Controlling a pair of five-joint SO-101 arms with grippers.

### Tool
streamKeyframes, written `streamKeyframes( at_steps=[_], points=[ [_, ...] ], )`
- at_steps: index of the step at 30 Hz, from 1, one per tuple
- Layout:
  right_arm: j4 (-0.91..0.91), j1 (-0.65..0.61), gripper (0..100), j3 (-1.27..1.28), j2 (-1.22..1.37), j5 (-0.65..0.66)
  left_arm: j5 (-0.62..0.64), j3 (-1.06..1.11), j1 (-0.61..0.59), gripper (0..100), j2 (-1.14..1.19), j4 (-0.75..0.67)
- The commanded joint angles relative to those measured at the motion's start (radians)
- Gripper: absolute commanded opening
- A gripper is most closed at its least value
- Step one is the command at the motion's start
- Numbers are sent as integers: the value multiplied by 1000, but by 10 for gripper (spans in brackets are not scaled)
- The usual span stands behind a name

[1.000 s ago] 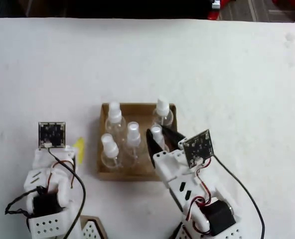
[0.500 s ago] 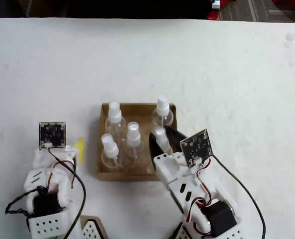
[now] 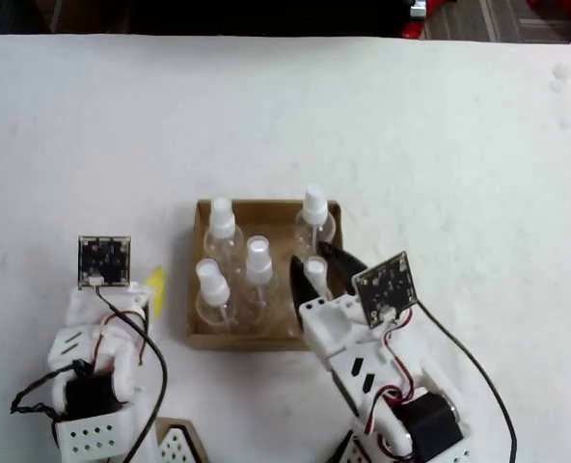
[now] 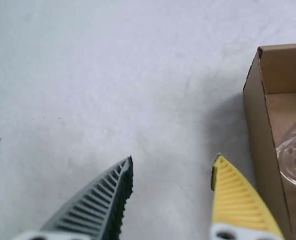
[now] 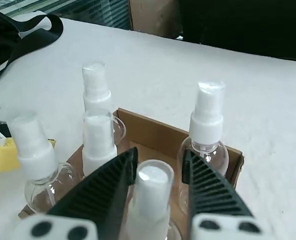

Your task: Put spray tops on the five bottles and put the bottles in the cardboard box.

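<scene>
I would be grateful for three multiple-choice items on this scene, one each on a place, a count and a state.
1. Where is the black right claw?
A. Around the white spray top of a bottle in the brown cardboard box
B. Far from the box
C. Gripping the box wall

2. How many clear plastic bottles with white spray tops stand in the box?
A. Three
B. Four
C. Five

3. The grey-and-yellow left claw is:
A. shut on a bottle
B. open and empty
C. shut on a spray top

Answers: 1 A, its wrist view shows the top inside the claw; 2 C, the high view shows five; 3 B, the white table shows through its wide gap.
</scene>
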Motion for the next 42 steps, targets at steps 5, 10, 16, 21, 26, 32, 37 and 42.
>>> streamKeyframes(
  at_steps=[5,10,16,21,26,32,37,42],
  points=[
    [5,-5,120,-46,-2,11,-12,-2,10,242,-8,6],
    [5,7,120,-115,-4,12,-12,-2,10,242,-8,6],
    [12,153,120,-319,1,14,-12,-2,8,242,-8,6],
    [-67,326,115,-345,1,14,-12,-2,8,242,-8,6],
    [-54,386,77,-414,-1,14,-3,-31,12,240,-10,-18],
    [145,369,14,-600,-2,127,-11,-308,10,21,-10,34],
    [213,366,16,-647,-2,124,-3,-497,12,44,-10,55],
    [309,366,16,-715,-4,126,-2,-635,36,20,-10,153]
  ],
)
